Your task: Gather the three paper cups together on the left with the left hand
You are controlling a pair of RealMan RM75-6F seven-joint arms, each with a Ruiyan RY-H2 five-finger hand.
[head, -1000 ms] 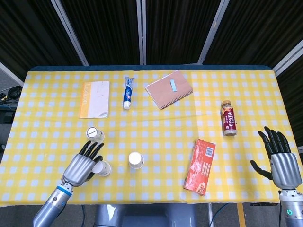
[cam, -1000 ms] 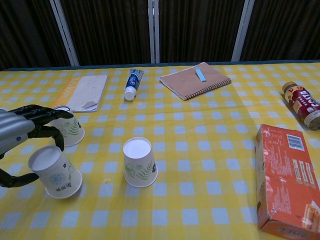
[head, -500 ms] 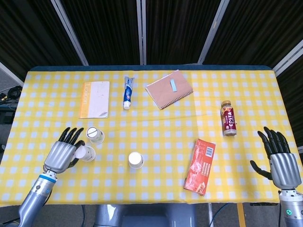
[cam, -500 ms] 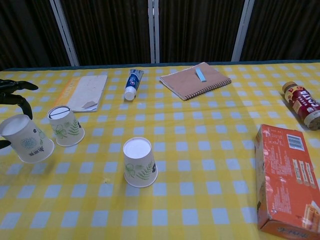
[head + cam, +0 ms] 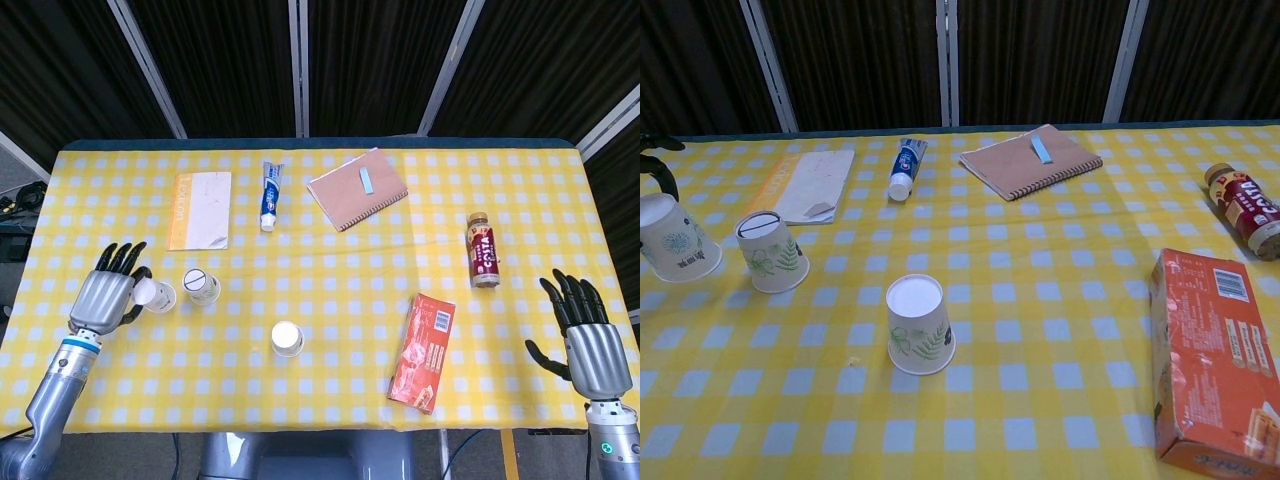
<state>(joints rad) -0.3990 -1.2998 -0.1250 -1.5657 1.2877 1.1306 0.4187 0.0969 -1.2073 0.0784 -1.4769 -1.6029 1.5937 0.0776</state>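
Observation:
Three white upside-down paper cups with a leaf print are on the yellow checked table. My left hand [image 5: 103, 296] is at the table's left side and grips one paper cup [image 5: 156, 295] [image 5: 676, 250], which it holds slightly tilted. In the chest view only parts of the dark fingers [image 5: 660, 168] of that hand show at the left edge. The second cup [image 5: 200, 285] [image 5: 772, 252] stands just right of the held one. The third cup [image 5: 287, 338] [image 5: 918, 322] stands alone nearer the front middle. My right hand [image 5: 592, 343] hovers open at the far right, holding nothing.
A pale booklet [image 5: 200, 209], a toothpaste tube [image 5: 270, 195] and a brown notebook [image 5: 356, 188] lie along the back. A drink bottle [image 5: 483, 250] lies on its side at the right. A red carton [image 5: 422, 351] lies front right.
My left hand carried its cup leftward and away from the front edge, to just left of the second cup. The other two cups and my right hand stayed put.

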